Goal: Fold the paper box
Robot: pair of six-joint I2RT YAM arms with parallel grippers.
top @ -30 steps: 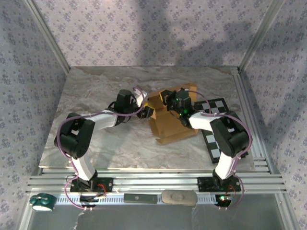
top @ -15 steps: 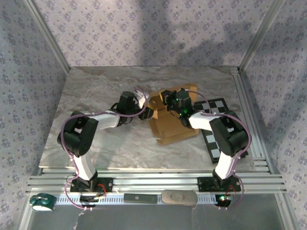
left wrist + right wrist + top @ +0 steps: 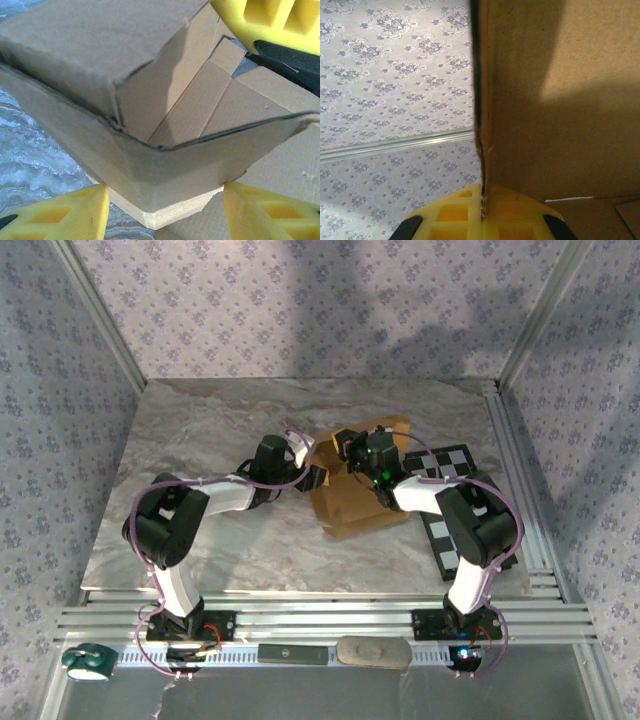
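One paper box [image 3: 362,504] is seen overhead at the middle of the table [image 3: 200,440]. Its corner is straddled by the parted, empty left gripper [image 3: 165,205] in the left wrist view. In the right wrist view, its wall is pinched by the right gripper [image 3: 482,221] and could be torn if tugged.

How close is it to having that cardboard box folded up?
Partway. Done: one corner of the paper box stands folded. In hand: the right gripper pinches a raised flap, the open left gripper straddles that corner. Left: the remaining panels lie flat.
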